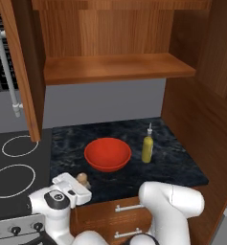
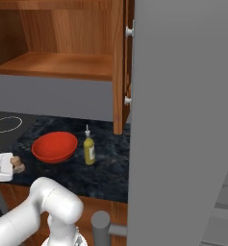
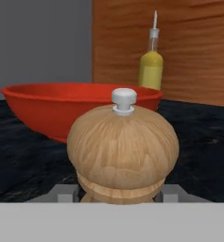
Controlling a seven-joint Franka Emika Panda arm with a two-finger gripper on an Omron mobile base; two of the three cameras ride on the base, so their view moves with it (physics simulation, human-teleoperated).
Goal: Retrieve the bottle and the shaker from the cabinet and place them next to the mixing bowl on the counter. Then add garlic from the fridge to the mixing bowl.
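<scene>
My arm (image 1: 170, 203) was glossy white, built of fat rounded segments. My wrist (image 1: 55, 201) carried a dark round joint cap and a boxy white hand.

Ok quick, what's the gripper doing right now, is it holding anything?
Gripper: closed on the wooden shaker, low over the counter's front edge beside the red bowl.
</scene>
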